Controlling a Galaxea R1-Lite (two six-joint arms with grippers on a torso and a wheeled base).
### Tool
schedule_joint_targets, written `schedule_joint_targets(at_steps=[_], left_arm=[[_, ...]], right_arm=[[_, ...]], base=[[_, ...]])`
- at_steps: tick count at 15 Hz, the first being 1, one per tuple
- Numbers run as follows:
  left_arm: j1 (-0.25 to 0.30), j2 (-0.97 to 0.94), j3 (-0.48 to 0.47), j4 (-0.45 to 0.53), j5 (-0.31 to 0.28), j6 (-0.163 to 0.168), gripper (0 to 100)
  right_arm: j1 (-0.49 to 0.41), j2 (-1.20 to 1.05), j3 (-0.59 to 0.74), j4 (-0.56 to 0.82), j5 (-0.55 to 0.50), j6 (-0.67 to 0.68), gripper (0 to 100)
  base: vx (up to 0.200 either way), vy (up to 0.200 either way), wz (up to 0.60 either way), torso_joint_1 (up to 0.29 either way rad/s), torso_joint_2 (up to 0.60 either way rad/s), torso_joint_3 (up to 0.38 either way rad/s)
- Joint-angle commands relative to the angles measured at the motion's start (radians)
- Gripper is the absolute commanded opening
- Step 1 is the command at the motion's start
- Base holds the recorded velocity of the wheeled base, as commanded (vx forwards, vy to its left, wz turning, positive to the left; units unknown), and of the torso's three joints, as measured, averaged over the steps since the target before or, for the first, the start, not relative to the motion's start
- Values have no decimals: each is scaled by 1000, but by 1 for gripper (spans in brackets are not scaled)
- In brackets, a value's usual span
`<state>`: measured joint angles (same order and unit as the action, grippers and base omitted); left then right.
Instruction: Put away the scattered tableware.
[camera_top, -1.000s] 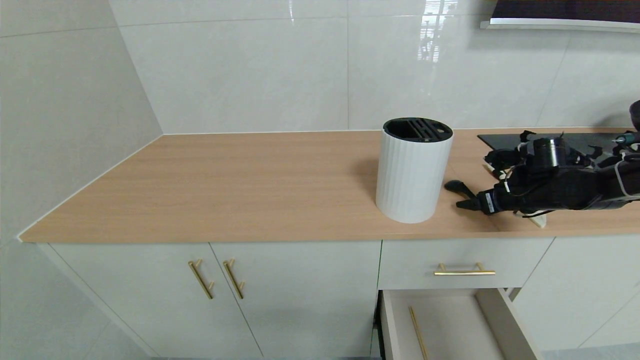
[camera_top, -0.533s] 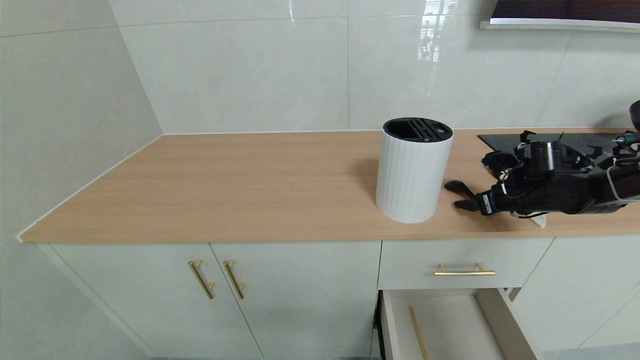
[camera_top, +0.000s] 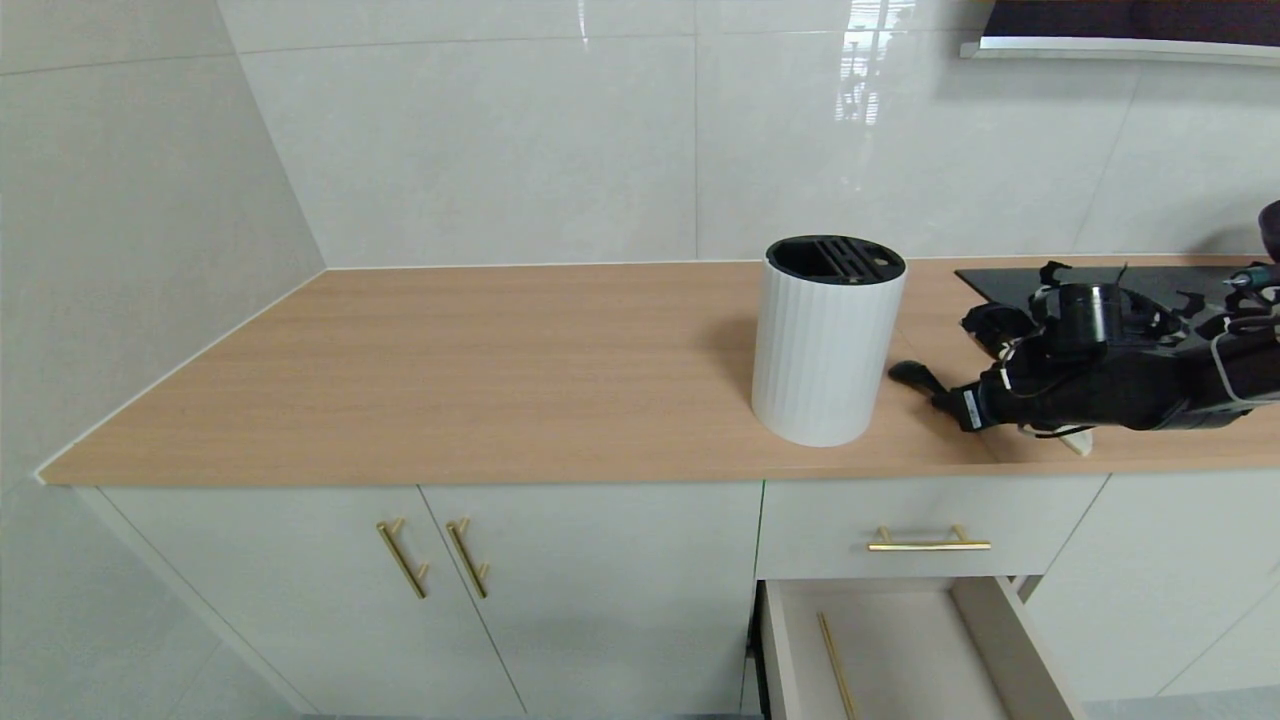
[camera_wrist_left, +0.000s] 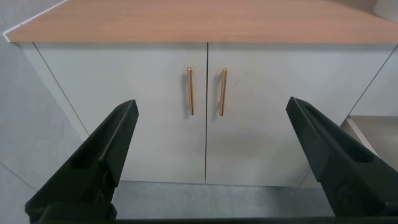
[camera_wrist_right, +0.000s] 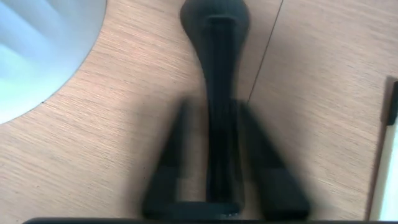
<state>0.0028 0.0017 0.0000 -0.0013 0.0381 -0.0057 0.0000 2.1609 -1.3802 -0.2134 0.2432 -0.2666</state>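
Observation:
A black spoon (camera_top: 908, 373) lies on the wooden counter (camera_top: 500, 370) just right of a white ribbed utensil holder (camera_top: 828, 340) with a black slotted top. My right gripper (camera_top: 950, 402) lies low over the counter, shut on the spoon's handle. In the right wrist view the handle (camera_wrist_right: 217, 37) runs between the two fingers, with the holder's wall (camera_wrist_right: 43, 50) beside it. My left gripper (camera_wrist_left: 211, 162) hangs open below counter level, facing the cabinet doors (camera_wrist_left: 205, 112).
A drawer (camera_top: 920, 640) stands open below the counter at the right, with one chopstick (camera_top: 835, 665) inside. A black cooktop (camera_top: 1000, 277) lies behind my right arm. A pale utensil (camera_top: 1075, 440) rests near the counter's front edge under that arm.
The right gripper's fingers have drawn in around the spoon handle; the lower fingertip no longer sticks out to the left. The left arm has not moved.

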Motion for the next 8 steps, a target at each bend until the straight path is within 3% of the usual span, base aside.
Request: schedule_joint_targets(at_steps=[1,5,8], left_arm=[[0,1,0,0,0,0,100],[0,1,0,0,0,0,100],[0,1,0,0,0,0,100]], right_arm=[[0,-3,3,2,1,0,0],[0,-18,-3,6,-16,15,0],[0,-104,3,34,-76,102,0]], base=[[0,0,0,0,0,0],[0,0,0,0,0,0],[0,0,0,0,0,0]])
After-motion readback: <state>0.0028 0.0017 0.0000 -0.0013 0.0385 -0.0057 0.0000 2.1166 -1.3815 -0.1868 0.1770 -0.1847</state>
